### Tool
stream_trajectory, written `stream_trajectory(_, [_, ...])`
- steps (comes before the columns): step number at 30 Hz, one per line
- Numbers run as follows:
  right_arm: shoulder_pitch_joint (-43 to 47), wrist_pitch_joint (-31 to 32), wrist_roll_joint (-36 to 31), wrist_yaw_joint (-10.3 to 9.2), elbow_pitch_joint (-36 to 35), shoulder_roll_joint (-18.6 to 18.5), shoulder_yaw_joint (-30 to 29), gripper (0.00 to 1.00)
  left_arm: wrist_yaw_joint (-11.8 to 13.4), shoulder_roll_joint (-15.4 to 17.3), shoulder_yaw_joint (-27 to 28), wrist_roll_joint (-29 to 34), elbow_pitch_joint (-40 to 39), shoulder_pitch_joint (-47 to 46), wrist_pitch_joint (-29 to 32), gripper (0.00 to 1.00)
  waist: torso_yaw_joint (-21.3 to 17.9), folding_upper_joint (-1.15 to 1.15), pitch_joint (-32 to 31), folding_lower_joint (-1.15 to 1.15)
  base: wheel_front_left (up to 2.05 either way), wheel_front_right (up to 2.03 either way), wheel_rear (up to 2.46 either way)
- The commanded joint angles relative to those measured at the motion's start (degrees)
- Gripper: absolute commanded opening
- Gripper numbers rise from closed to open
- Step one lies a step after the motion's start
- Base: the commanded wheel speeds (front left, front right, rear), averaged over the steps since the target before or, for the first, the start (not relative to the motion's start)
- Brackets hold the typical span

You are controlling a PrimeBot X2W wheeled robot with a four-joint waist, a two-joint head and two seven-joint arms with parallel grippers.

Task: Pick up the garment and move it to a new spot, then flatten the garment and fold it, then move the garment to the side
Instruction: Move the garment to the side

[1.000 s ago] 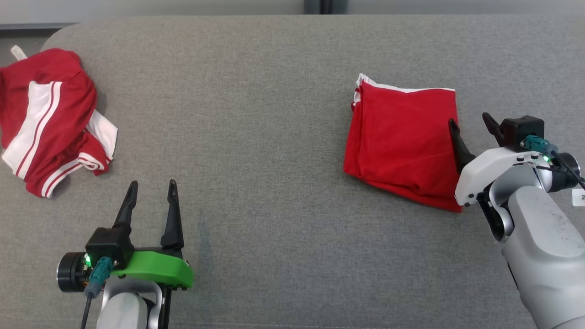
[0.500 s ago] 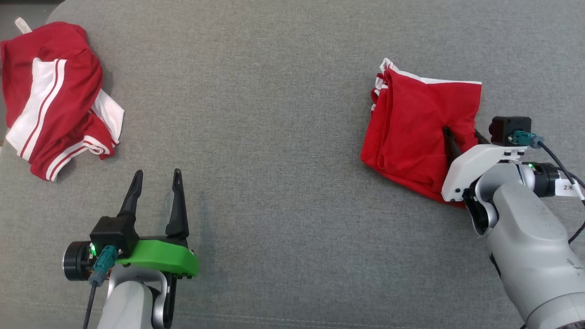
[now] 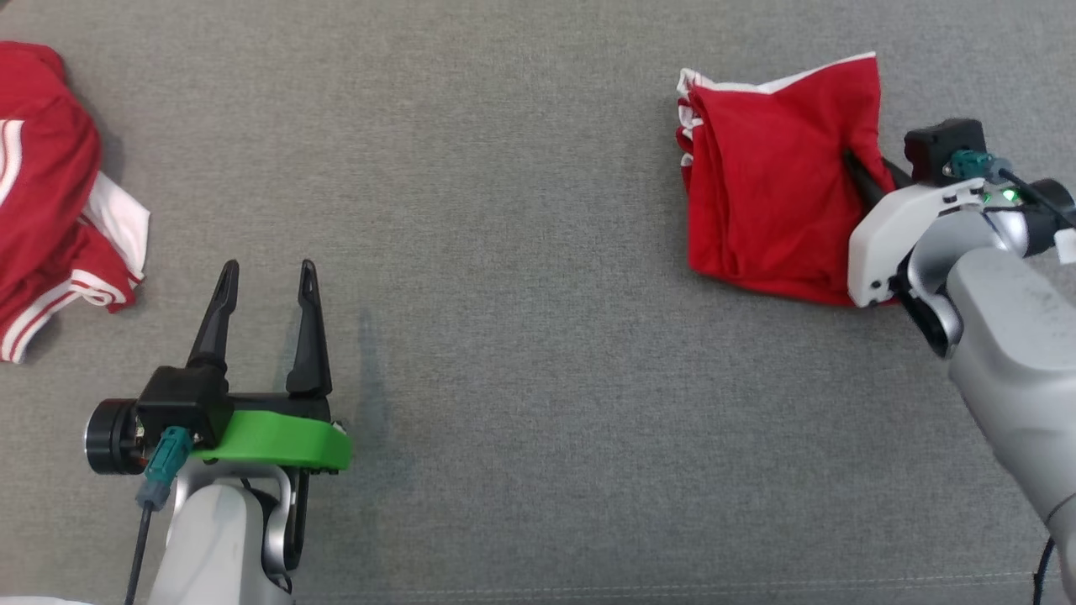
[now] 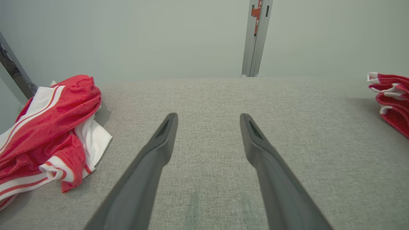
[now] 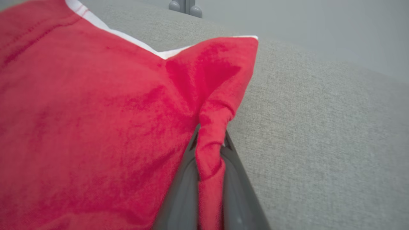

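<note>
Here our right gripper (image 3: 870, 168) is clamped on the right edge of the folded red garment (image 3: 765, 193), with a bunched ridge of cloth pinched between its two fingers. The garment lies at the far right of the grey cushion (image 3: 521, 210). Our left gripper (image 3: 268, 270) hovers with fingers apart, holding nothing, near a crumpled red-and-white garment (image 3: 50, 210) at the left.

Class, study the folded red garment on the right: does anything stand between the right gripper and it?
Nothing visible does. The right gripper is shut on a pinched fold at the right edge of the folded garment, so the fingers and the cloth are in direct contact.
</note>
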Motion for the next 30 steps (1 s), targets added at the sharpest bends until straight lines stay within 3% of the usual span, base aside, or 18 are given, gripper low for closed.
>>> stream_trajectory(1, [-1.7, 0.6, 0.6, -0.12, -1.1, -2.0, 1.5, 0.0, -0.3, 0.6, 0.0, 0.7, -0.5, -1.3, 0.0, 1.0, -4.5, 0.0, 5.1, 0.0, 0.0, 0.0, 0.0])
stream_trajectory(11, [-11.7, 4.2, 5.0, -0.12, -7.0, -17.2, 7.7, 0.0, -0.9, 3.2, -1.0, 3.3, -6.1, -5.7, 0.1, 1.0, -11.9, 0.0, 14.3, 0.0, 0.0, 0.0, 0.0])
stream_trajectory(18, [-16.7, 6.0, 7.5, -0.11, -8.6, -26.0, 8.5, 0.0, -1.3, 4.5, -2.7, 4.7, -11.6, -6.1, 2.6, 1.0, -13.7, 0.0, 17.3, 0.0, 0.0, 0.0, 0.0])
stream_trajectory(24, [-21.2, 7.5, 8.2, -0.11, -9.6, -29.6, 10.3, 0.0, -0.7, 5.3, -3.0, 5.0, -16.5, -4.4, 4.4, 1.0, -14.0, 0.0, 18.6, 0.0, 0.0, 0.0, 0.0])
stream_trajectory(30, [-25.5, 8.6, 7.1, -0.11, -7.9, -29.5, 11.5, 0.0, -0.6, 5.5, -3.6, 4.9, -19.0, -3.8, 5.3, 1.0, -13.5, 0.0, 19.2, 0.0, 0.0, 0.0, 0.0])
